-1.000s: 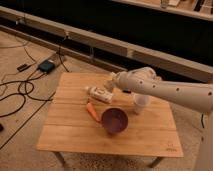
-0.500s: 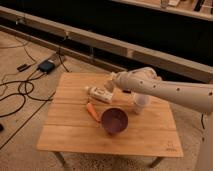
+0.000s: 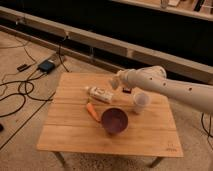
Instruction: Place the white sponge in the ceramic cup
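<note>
The white bottle lies flat on the wooden table (image 3: 75, 135), left of centre. The ceramic cup (image 3: 141, 102) stands upright to its right, plain white. My gripper (image 3: 114, 82) hangs at the end of the white arm (image 3: 170, 90), which reaches in from the right. It sits well above and beside the bottle's right end, between bottle and cup. It does not touch the bottle.
A purple bowl (image 3: 115, 121) sits in front of the cup, with an orange carrot-like stick (image 3: 92, 111) to its left. Cables (image 3: 20, 92) and a dark box (image 3: 46, 66) lie on the floor at left. A long ledge (image 3: 100, 42) runs behind the table.
</note>
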Available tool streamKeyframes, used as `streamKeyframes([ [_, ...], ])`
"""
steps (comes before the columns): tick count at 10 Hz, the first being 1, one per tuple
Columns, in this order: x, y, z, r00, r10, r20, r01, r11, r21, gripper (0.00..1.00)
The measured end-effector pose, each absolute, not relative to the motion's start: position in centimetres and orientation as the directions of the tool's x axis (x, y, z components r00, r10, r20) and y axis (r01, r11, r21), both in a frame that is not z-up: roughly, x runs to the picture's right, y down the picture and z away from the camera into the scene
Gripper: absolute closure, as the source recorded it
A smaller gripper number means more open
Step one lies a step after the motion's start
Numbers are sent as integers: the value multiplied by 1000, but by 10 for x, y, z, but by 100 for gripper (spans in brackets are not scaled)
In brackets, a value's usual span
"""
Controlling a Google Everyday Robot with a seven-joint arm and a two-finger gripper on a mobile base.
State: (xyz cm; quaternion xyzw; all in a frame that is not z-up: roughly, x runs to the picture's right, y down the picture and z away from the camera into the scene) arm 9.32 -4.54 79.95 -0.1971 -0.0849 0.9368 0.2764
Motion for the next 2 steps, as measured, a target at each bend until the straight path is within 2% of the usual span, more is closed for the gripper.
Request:
streamKeyframes([
  [2,104,-40,791,-811,458,-364,-391,-887,-246,100],
])
